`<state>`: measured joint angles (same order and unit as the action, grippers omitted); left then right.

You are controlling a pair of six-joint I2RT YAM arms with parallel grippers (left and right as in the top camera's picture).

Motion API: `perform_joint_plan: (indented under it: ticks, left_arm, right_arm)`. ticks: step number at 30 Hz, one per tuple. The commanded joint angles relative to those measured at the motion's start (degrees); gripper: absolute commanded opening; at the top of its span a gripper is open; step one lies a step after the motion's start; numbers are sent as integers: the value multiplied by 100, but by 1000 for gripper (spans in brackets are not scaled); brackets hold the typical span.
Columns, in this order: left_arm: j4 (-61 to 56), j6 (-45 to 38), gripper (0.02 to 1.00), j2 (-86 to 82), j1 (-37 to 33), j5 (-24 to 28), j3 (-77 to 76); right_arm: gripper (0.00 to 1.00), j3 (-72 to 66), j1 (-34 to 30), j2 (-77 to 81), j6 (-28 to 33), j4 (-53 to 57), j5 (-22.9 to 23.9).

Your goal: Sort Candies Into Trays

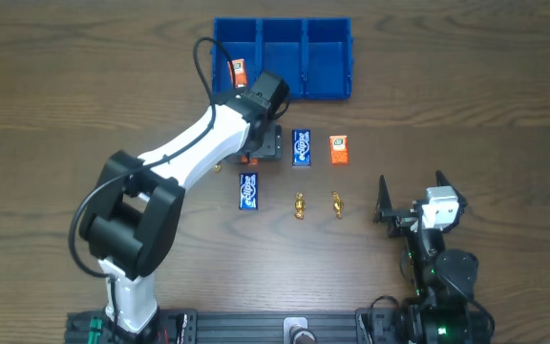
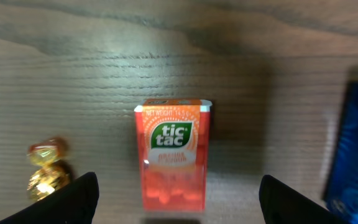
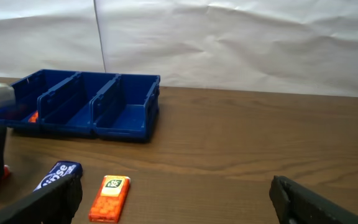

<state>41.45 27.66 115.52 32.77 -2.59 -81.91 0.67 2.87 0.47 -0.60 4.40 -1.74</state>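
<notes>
An orange mint box lies flat on the wooden table, squarely between the fingers of the left gripper. The fingers stand spread wide, with bare wood between each one and the box. The left wrist view gives the box's face: a green oval label with white lettering, a thin line of small white print above it, and loose orange mints behind the clear lower half. In that view a gold-wrapped candy sits to one side and the edge of a blue candy bar to the other. From above, the gripper's body covers most of this box.

The top view adds the wider layout. A second orange mint box lies just right of the blue candy bar, and a second blue candy bar lies nearer the arms' bases. Right of that bar sit a middle gold candy and a right gold candy. Farther up stands the blue tray with three compartments, and a third orange mint box lies in the leftmost one.

The right gripper sits well to the right, its fingers wide apart and holding nothing. Its wrist view sees the tray side-on against a white backdrop.
</notes>
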Motion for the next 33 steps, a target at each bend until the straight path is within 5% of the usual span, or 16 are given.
perform_joint_plan:
  ticks: [1,10,18,26,30,33]
  left_arm:
    - [-15,175,829,243,-22,160,-33]
    - [-103,168,763,507,-127,284,-28]
    - [-155,177,371,511,-131,289,-28]
    - [-184,55,347,-247,-184,-87,-402]
    - [431,-573,354,-492,-463,-612,-2059]
    - [944,-863,358,33,-826,-542,-3539]
  right_arm:
    - [998,-22,-37,-31,24,17,-7]
    - [998,-22,-37,-31,24,17,-7]
    - [998,-24,-37,-31,24,17,-7]
    - [998,-22,-37,-31,24,17,-4]
    - [998,-22,-37,-31,24,17,-7]
    - [998,-22,-37,-31,24,17,-7]
